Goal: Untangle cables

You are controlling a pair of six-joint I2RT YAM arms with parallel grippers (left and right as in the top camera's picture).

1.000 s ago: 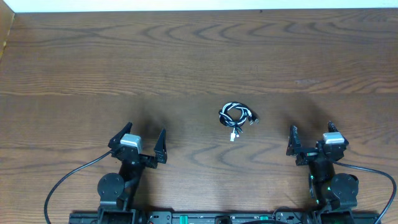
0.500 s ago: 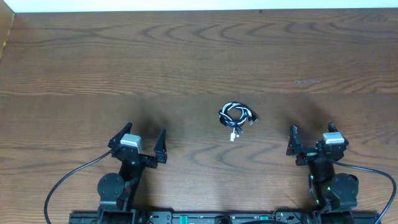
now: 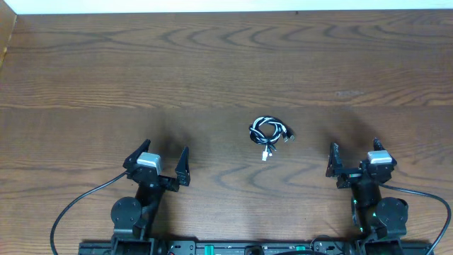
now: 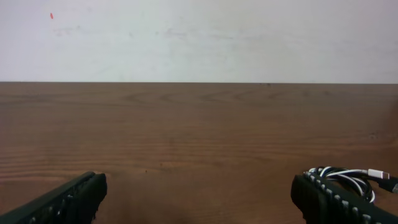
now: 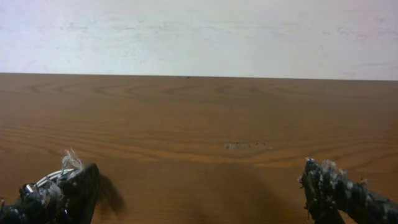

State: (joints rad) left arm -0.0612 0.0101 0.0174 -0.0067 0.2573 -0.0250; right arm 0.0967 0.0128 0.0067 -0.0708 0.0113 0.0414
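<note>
Lying near the middle of the dark brown wood-grain desk (image 3: pixel 226 64), the two thin short cables (image 3: pixel 269 133), one black and one white, are wound together into a single small tight coil. Short plug ends poke out at its near side and its right side. Seen from overhead, the coil sits between the two arms and a little farther away than both, touching neither.

The left arm's jaws stand released and wide apart, grasping nothing, and the right arm's jaws are spread the same way and equally empty.

From the left wrist camera the coil (image 4: pixel 348 177) shows at the lower right, just beyond the tip of one ribbed black finger (image 4: pixel 329 199). White loops and a pale plug pointing right are plain there. The right wrist camera catches only a scrap of the coil (image 5: pixel 46 180) at the lower left, mostly hidden behind a frayed-looking black finger (image 5: pixel 74 190). How the two cords cross can be read only from above. The right wrist view shows a pale scuff mark (image 5: pixel 247 146) on the wood ahead more clearly than the overhead view does.

Both wrist views show the far edge of the desk meeting a white wall (image 4: pixel 199 37). Overhead, the left edge appears only at the far left corner. Bare wood lies all round the coil, with the widest stretch on the far side. Thick black arm cables (image 3: pixel 78 205) trail along the near edge, well apart from the coil.
</note>
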